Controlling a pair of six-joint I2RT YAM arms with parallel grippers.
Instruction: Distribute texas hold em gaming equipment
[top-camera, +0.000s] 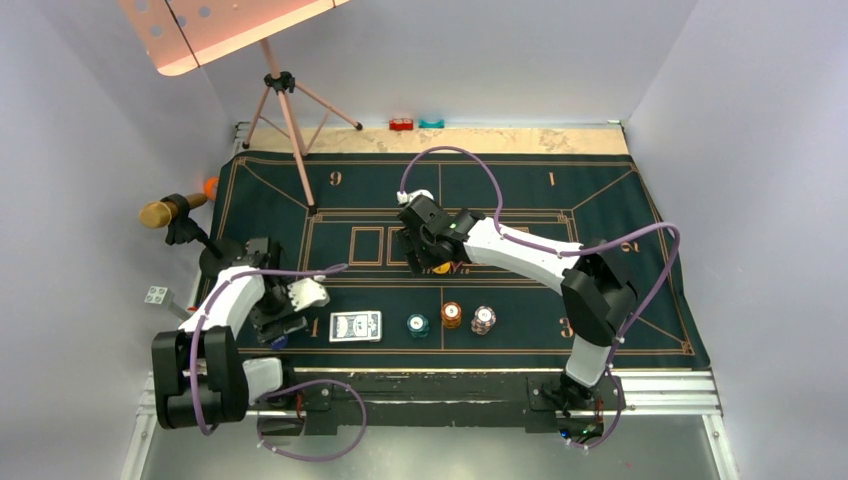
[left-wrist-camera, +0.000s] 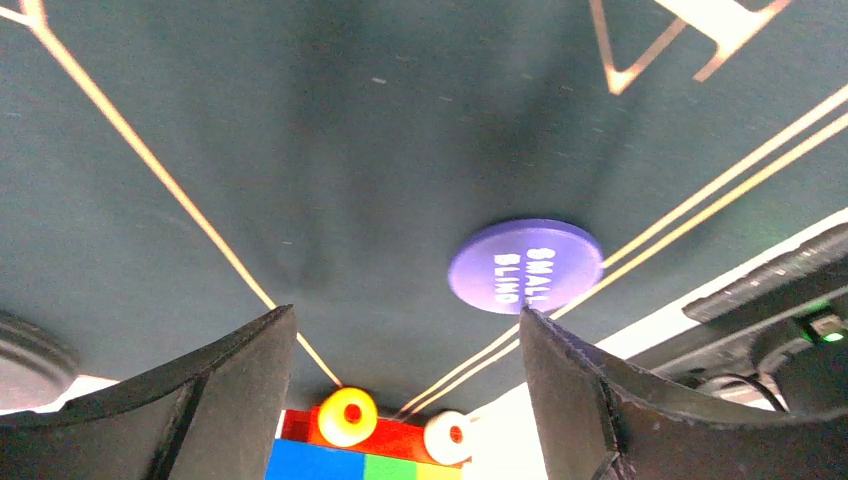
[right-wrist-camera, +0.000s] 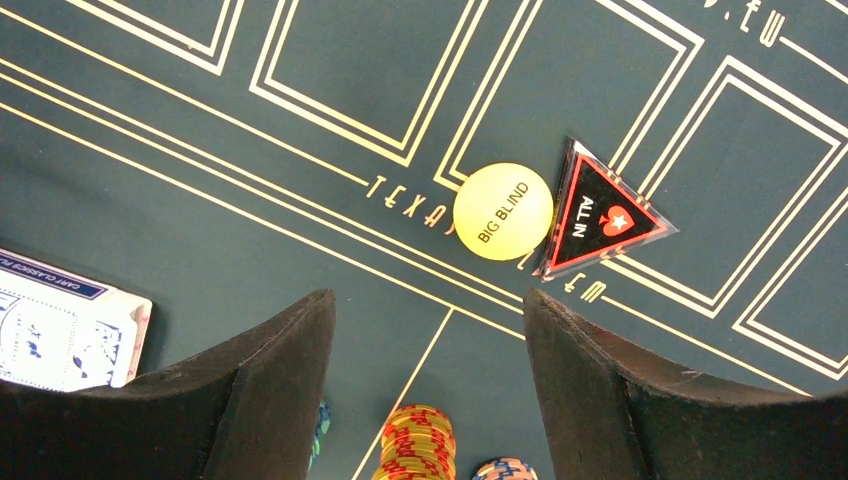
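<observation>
Left end effector (left-wrist-camera: 405, 315) hangs apart by the blue disc (left-wrist-camera: 525, 265); right end effector (right-wrist-camera: 428, 297) hangs apart by the yellow disc (right-wrist-camera: 503, 211).

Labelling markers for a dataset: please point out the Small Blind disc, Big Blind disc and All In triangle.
Small Blind disc (left-wrist-camera: 525, 267): left wrist view, centre of its lettered face.
Big Blind disc (right-wrist-camera: 503, 211): right wrist view, centre of its yellow face.
All In triangle (right-wrist-camera: 598, 220): right wrist view, its black middle.
</observation>
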